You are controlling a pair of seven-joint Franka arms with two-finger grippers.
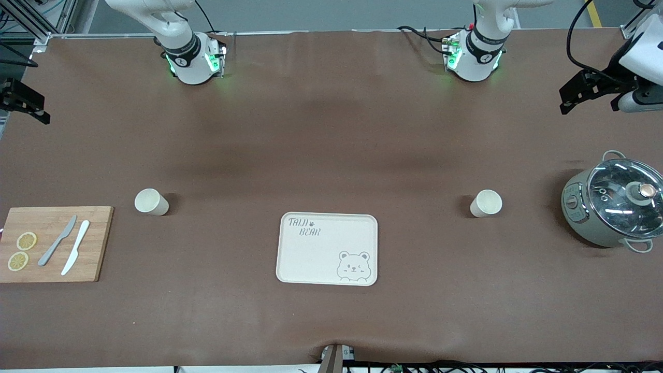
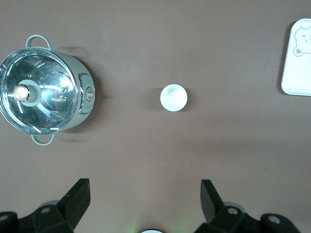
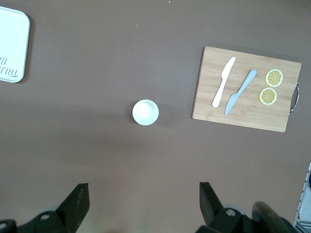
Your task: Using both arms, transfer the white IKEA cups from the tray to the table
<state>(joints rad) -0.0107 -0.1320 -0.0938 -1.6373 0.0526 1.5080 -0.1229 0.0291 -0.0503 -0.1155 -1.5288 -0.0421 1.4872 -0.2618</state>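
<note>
Two white IKEA cups stand upright on the brown table. One cup (image 1: 151, 202) stands toward the right arm's end, beside the cutting board, and shows in the right wrist view (image 3: 145, 112). The other cup (image 1: 486, 203) stands toward the left arm's end, beside the pot, and shows in the left wrist view (image 2: 173, 97). My left gripper (image 1: 567, 101) is up in the air at its end of the table, open and empty (image 2: 144, 194). My right gripper (image 1: 31, 106) is up at its end, open and empty (image 3: 144, 196). Neither touches a cup.
A cream bear tray (image 1: 327, 248) lies between the cups, nearer the front camera. A wooden cutting board (image 1: 52, 243) holds two knives and lemon slices. A grey pot (image 1: 614, 207) with a glass lid stands at the left arm's end.
</note>
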